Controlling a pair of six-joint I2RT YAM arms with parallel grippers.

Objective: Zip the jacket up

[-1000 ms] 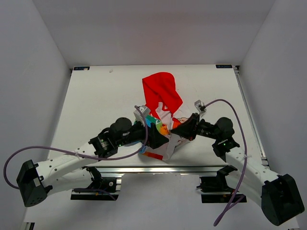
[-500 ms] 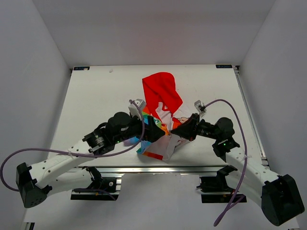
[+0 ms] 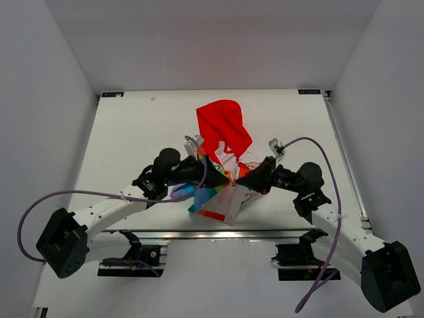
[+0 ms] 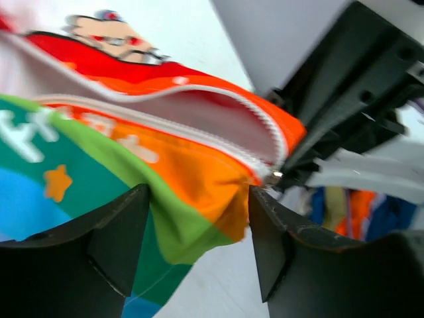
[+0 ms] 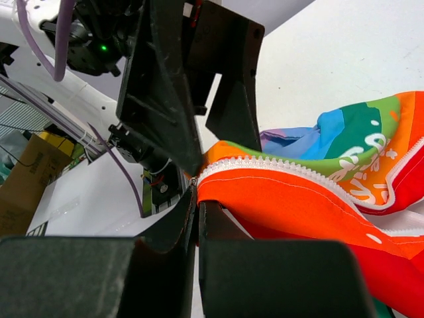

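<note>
The jacket (image 3: 224,130) lies mid-table, red hood toward the far side and rainbow front (image 3: 207,195) bunched near the arms. My right gripper (image 3: 240,179) is shut on the orange bottom edge of the jacket (image 5: 311,199), right at the end of the white zipper teeth (image 5: 265,165); its tips (image 5: 197,199) are pressed together. My left gripper (image 3: 215,173) is open. In the left wrist view (image 4: 197,245) the orange and green corner of the other front panel (image 4: 199,199) hangs between its fingers (image 4: 112,238) without being clamped. The two grippers face each other closely.
The right gripper's black body (image 4: 344,99) fills the upper right of the left wrist view. The left gripper's black body (image 5: 172,93) looms in the right wrist view. White table (image 3: 132,132) with a metal rail along the near edge (image 3: 225,233); grey walls surround it.
My left arm has moved its gripper slightly toward the far side. The right arm and its hold have not moved.
</note>
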